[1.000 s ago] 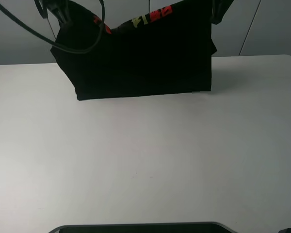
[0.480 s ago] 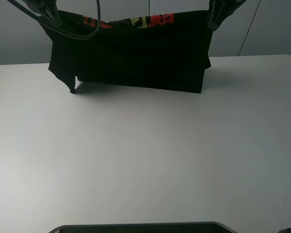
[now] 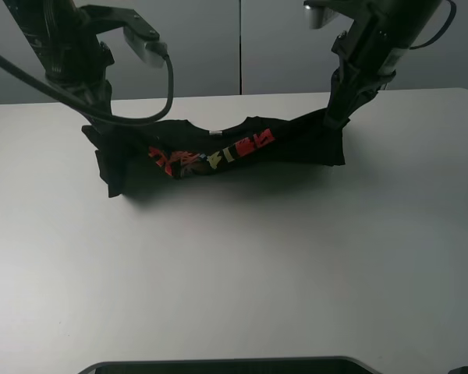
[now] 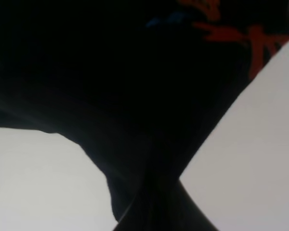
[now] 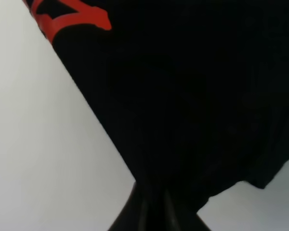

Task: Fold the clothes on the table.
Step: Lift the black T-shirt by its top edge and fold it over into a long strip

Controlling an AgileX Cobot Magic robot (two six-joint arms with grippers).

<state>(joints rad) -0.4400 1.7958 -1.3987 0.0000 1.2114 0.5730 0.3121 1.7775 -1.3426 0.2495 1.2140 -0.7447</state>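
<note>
Clamped shut on cloth, both of them: left end effector point(image 3: 100, 128) pinching the black T-shirt point(image 3: 300, 148) at its 9 o'clock end, right end effector point(image 3: 332, 117) pinching it at the 3 o'clock end. Borne out close up by the wrist cameras, with dark fabric fanning straight out from each pair of closed jaws and white counter point(image 3: 234, 273) showing on either side.

Held this way, probably, to spread the garment along one line: two grips well apart, cloth drawn between them into a long low band instead of a heap. Slack in the middle all the same, sagging onto the surface, red and yellow characters point(image 3: 259, 141) and the small white neck label point(image 3: 214, 133) turned up toward the high camera. Reads as the laying-down stage of a fold, one layer over another, both ends pinched so that the edges can land square.

Lying toward 12 o'clock on the counter, well away from the 6 o'clock edge, running from about 10 o'clock to about 2 o'clock. Right end lifted a little off the surface, hanging directly under its grip. Left end drooping in a short flap toward 6 o'clock, just below its grip and touching the counter.
</note>
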